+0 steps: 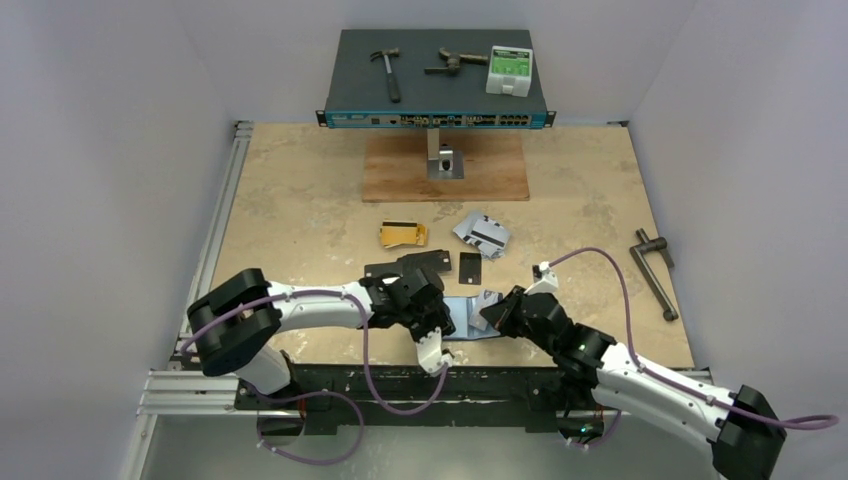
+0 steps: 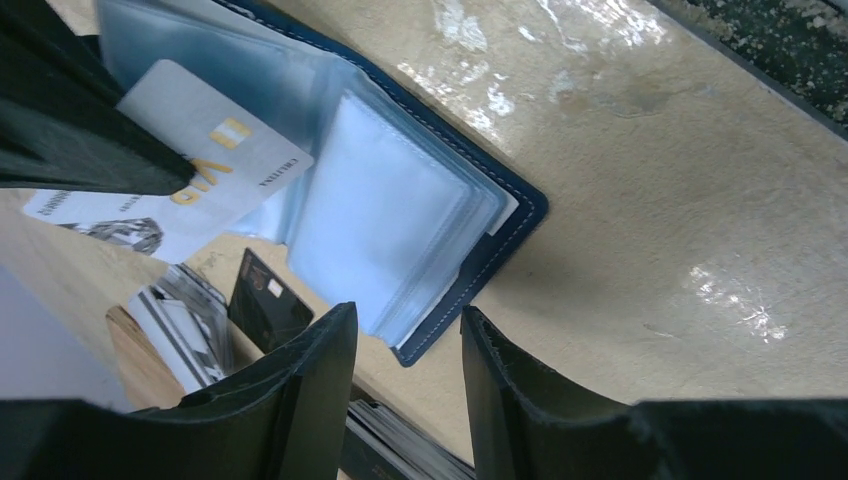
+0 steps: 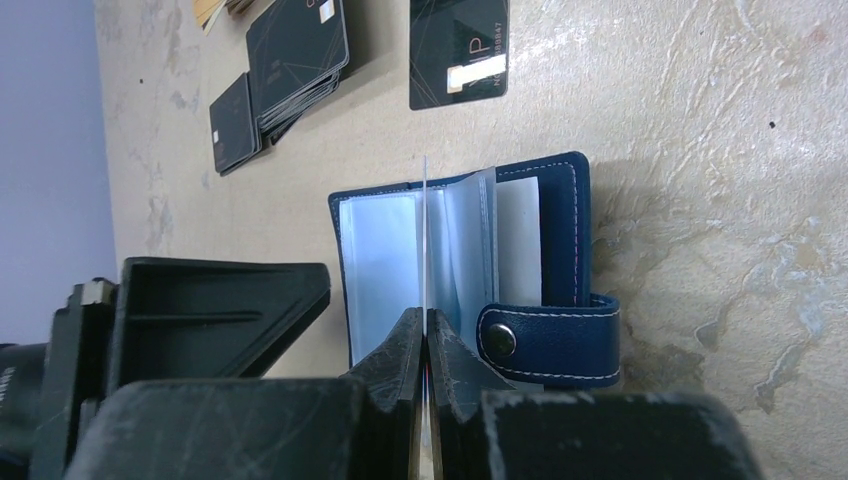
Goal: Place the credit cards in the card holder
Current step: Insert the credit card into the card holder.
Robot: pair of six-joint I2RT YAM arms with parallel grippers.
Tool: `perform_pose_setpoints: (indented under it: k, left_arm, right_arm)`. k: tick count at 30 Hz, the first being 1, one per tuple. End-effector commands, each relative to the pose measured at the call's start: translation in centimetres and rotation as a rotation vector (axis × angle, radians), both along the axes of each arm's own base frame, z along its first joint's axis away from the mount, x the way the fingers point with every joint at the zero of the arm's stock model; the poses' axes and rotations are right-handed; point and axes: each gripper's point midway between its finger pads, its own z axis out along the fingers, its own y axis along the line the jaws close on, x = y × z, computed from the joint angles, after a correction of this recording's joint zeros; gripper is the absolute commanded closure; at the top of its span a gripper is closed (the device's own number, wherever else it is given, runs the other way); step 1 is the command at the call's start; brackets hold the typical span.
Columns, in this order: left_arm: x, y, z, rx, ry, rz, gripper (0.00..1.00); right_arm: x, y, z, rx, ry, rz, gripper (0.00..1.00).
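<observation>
The navy card holder (image 1: pixel 462 322) lies open near the front edge, its clear sleeves (image 2: pixel 400 200) fanned up and its snap tab (image 3: pixel 550 340) hanging free. My right gripper (image 3: pixel 426 335) is shut on a silver-grey credit card (image 2: pixel 200 170) with gold lettering. That card is held above the sleeves. My left gripper (image 2: pixel 410 330) is open and holds nothing, just off the holder's corner (image 2: pixel 520 215). More credit cards lie behind: gold ones (image 1: pixel 402 234), silver striped ones (image 1: pixel 482 232), a black stack (image 1: pixel 405 265) and a single black card (image 1: pixel 470 267).
A network switch (image 1: pixel 437 75) on a stand over a wooden board (image 1: pixel 445 168) sits at the back, carrying a hammer and other tools. A metal crank (image 1: pixel 655 272) lies at the right. The two grippers (image 1: pixel 443 318) (image 1: pixel 492 312) are close together over the holder.
</observation>
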Motion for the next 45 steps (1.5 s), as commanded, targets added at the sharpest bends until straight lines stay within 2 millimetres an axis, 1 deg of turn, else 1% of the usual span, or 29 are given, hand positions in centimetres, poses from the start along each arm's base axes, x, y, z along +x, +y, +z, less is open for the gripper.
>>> perform_pose_setpoints:
  k: [1,7,10,14,16,22,31,36,39,45]
  left_arm:
    - [0.2,-1.0,-0.7,-0.052,-0.044,-0.134,0.57]
    - [-0.2,-0.2,-2.0,0.007,-0.047,-0.245,0.57]
    - [-0.2,-0.2,-2.3,0.022,-0.046,-0.26,0.58]
    - [-0.4,0.5,-3.0,0.075,-0.046,-0.299,0.6]
    - [-0.4,0.7,-3.2,0.097,-0.037,-0.299,0.6]
    - [-0.5,0.9,-3.5,0.129,-0.03,-0.293,0.67]
    - [-0.5,1.0,-3.5,0.146,-0.02,-0.269,0.67]
    - [-0.8,0.9,-3.5,0.155,-0.016,-0.257,0.67]
    - [-0.8,0.8,-3.5,0.158,-0.01,-0.248,0.67]
    - [-0.8,0.8,-3.6,0.166,-0.008,-0.232,0.68]
  right_arm:
    - [0.5,0.1,0.4,0.017,-0.025,-0.015,1.0]
    - [0.4,0.0,-0.2,0.028,-0.016,-0.021,1.0]
    - [0.3,0.1,-0.6,0.035,-0.01,-0.018,1.0]
    - [0.2,0.1,-1.0,0.029,-0.002,-0.014,1.0]
    - [0.1,0.1,-1.1,0.029,0.0,-0.01,1.0]
    - [-0.1,0.1,-1.4,0.031,0.006,-0.007,1.0]
    - [-1.0,-0.1,-2.8,0.02,0.044,0.013,1.0]
    - [-1.4,0.5,-3.3,0.016,0.074,0.051,1.0]
    - [-1.6,0.2,-4.1,-0.017,0.099,0.049,1.0]
    - [-2.0,0.1,-4.3,0.004,0.105,0.05,1.0]
